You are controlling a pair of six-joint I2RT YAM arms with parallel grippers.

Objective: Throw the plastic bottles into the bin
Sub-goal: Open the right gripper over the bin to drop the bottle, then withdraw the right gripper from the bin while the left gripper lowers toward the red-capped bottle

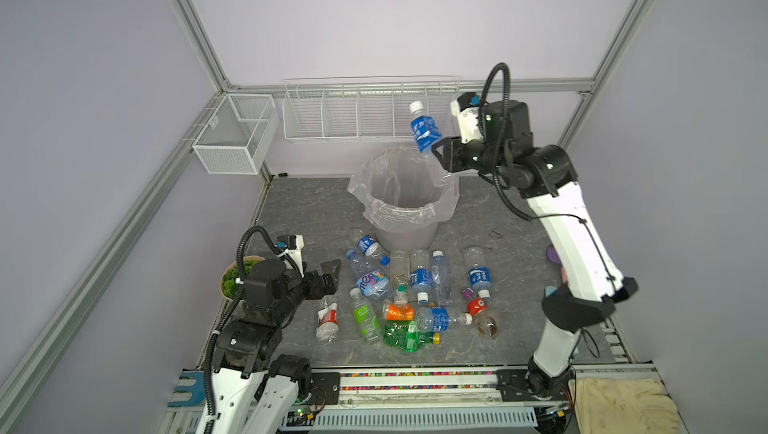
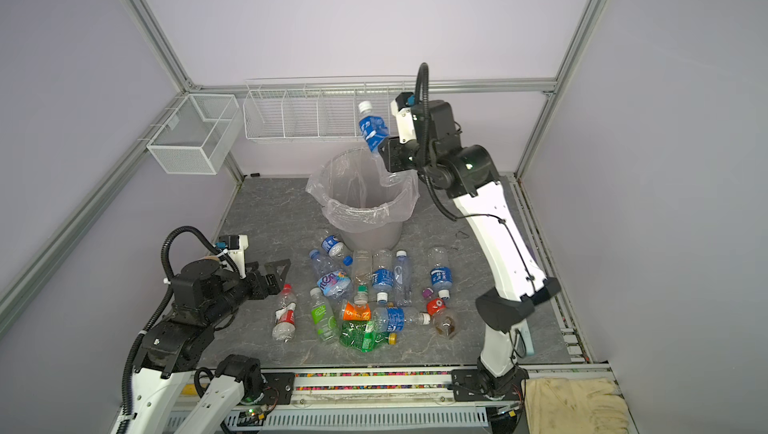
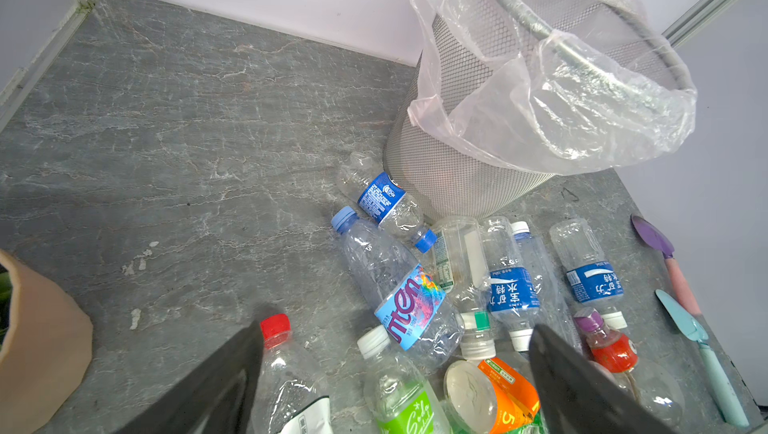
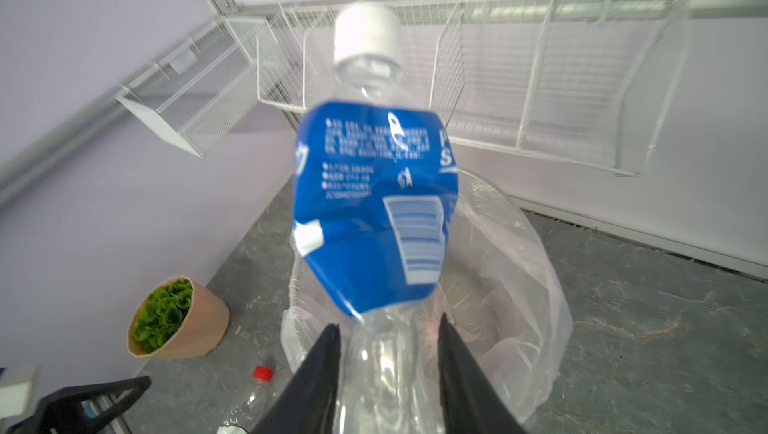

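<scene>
"5" on orange-labelled bottle

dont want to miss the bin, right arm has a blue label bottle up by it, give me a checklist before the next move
1. Blue-label bottle over the bin opening: it hangs above the far right rim in both top views; cannot tell.
2. Right tool grip: fingers flank the bottle's clear base, contact blurred; cannot tell.
3. Bin has room: inside looks empty; ok.
4. Clear bag folded over the rim, mouth open; ok.
5. Left tool open, empty, away from the bin; ok.
</scene>
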